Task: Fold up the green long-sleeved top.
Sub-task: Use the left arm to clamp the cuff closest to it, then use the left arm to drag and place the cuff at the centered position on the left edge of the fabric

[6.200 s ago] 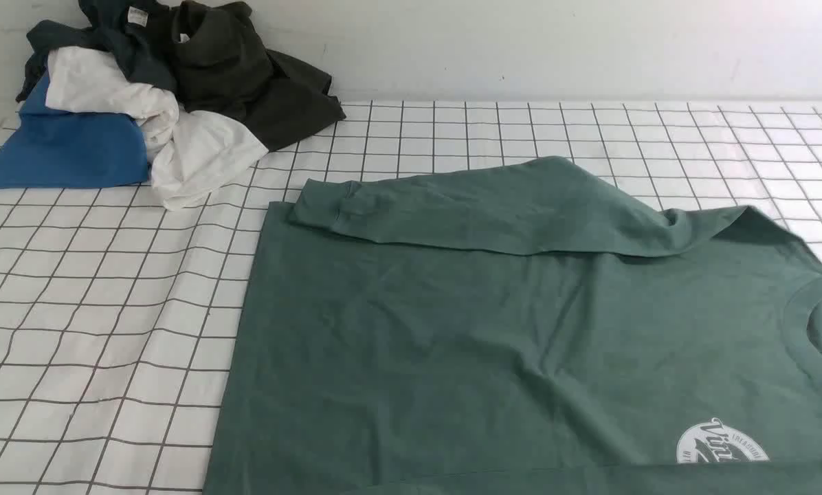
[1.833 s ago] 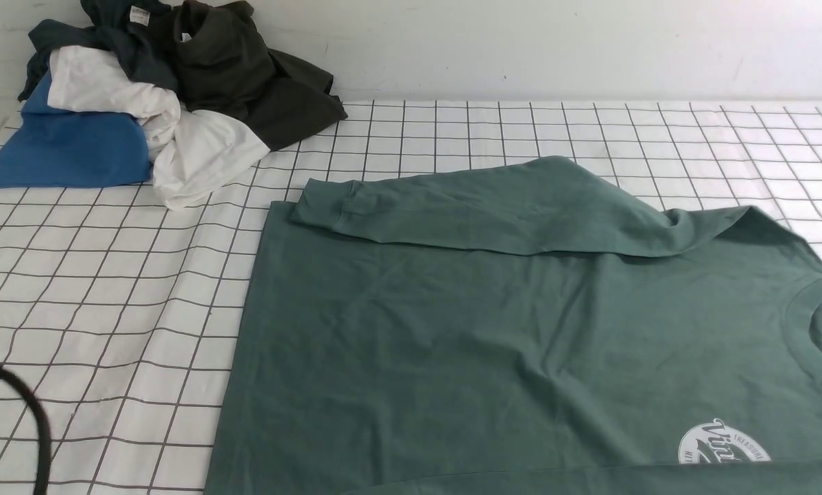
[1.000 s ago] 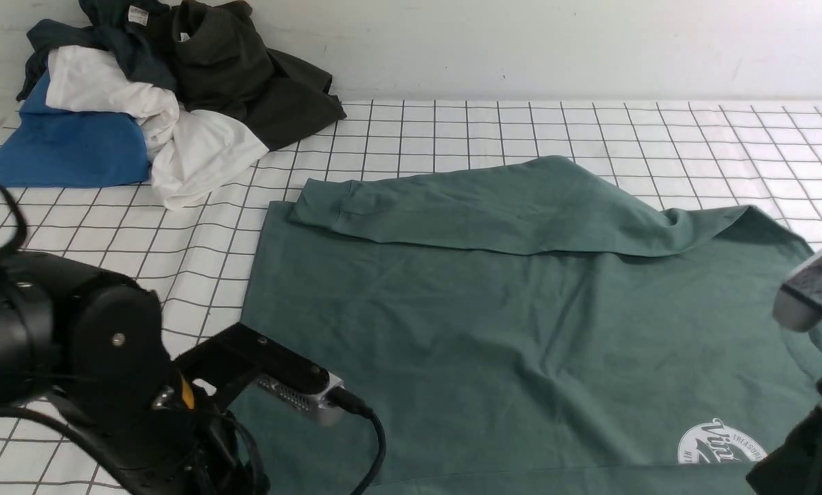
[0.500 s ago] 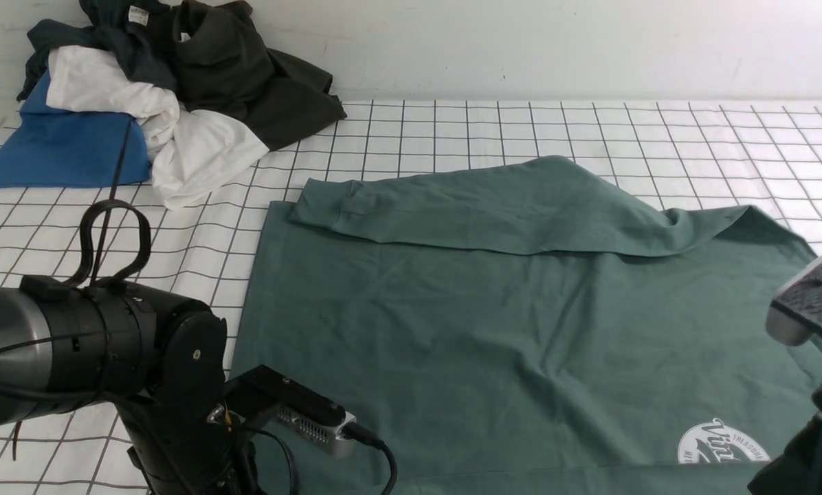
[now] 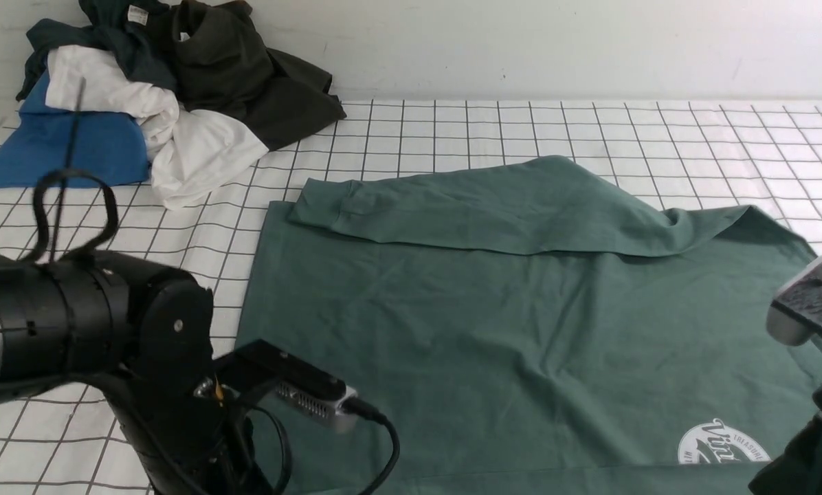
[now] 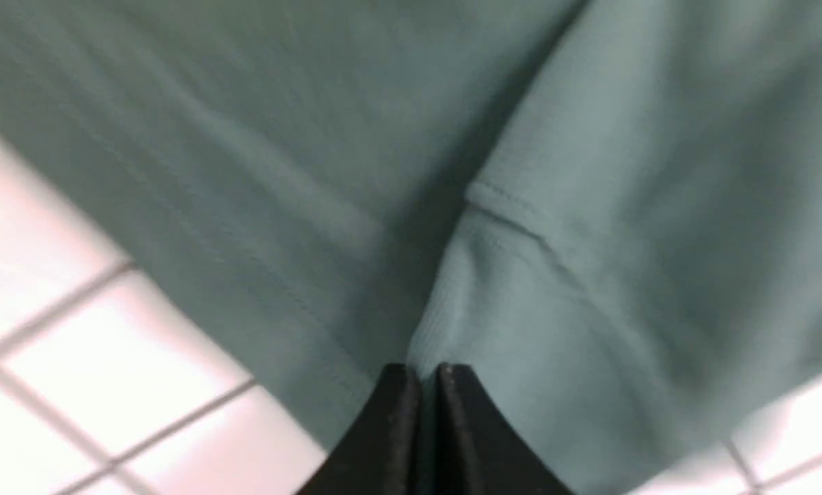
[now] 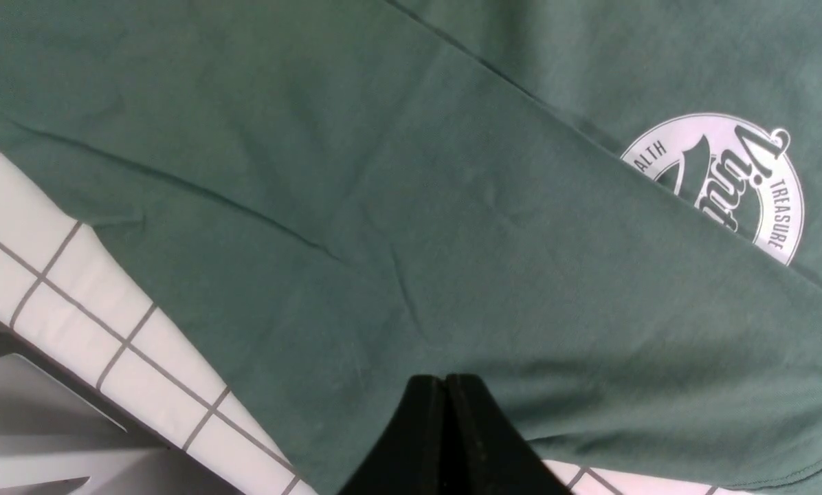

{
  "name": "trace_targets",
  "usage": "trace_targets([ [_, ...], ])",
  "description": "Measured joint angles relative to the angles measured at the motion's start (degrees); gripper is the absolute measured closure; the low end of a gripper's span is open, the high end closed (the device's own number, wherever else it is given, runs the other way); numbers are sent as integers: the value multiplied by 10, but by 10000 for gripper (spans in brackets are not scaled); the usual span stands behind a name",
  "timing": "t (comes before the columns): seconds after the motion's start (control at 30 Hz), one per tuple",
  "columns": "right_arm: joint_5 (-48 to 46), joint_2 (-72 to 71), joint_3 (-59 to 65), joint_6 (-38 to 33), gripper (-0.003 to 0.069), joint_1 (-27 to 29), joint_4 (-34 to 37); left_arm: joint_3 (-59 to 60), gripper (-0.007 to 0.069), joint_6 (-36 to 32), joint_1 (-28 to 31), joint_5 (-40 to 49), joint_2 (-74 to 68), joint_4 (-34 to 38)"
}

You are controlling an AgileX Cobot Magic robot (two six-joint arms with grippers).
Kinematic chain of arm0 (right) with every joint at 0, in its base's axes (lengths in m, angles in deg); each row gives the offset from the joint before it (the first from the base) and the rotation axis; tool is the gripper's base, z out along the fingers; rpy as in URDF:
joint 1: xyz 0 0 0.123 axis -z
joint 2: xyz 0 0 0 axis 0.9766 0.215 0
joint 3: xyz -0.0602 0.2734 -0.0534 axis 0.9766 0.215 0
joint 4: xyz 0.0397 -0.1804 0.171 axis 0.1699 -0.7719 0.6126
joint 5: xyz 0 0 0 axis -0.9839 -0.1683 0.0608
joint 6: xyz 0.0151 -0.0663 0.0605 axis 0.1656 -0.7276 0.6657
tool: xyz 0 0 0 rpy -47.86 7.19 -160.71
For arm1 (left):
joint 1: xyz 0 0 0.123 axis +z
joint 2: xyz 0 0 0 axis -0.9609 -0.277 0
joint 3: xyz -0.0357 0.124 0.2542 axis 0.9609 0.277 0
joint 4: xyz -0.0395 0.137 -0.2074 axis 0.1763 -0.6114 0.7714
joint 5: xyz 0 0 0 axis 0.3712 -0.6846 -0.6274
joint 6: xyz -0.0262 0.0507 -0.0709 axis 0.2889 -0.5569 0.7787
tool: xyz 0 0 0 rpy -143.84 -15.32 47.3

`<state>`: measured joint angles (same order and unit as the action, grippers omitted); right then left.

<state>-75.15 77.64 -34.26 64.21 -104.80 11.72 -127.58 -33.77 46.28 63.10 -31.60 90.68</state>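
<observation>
The green long-sleeved top lies flat on the checked table, with its far sleeve folded across the body and its white logo at the near right. In the front view my left arm hides its own gripper at the top's near left corner. In the left wrist view the left gripper is shut on the ribbed cuff of the near sleeve. The right gripper is shut above the near sleeve's edge, where the cloth puckers, beside the logo.
A pile of other clothes in blue, white, dark navy and dark olive sits at the far left against the wall. The table's near edge runs close behind the right gripper. The checked cloth lies bare left of the top.
Both arms have come into view from the near side, and the left one has dropped to the top's near edge. In the last half second the left arm rose and shifted left, while the right arm stayed put.
</observation>
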Motion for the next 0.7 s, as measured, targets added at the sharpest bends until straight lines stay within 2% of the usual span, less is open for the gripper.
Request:
trace_targets([
  [0.2,11,0,0,-7,674,0,-14,-134,619,1,1,29,28,-48],
  [0.47,2,0,-20,10,674,0,-91,-352,619,1,48,120,-89,-77],
  [0.7,0,0,-43,33,674,0,-127,-420,618,1,81,135,-177,-77],
])
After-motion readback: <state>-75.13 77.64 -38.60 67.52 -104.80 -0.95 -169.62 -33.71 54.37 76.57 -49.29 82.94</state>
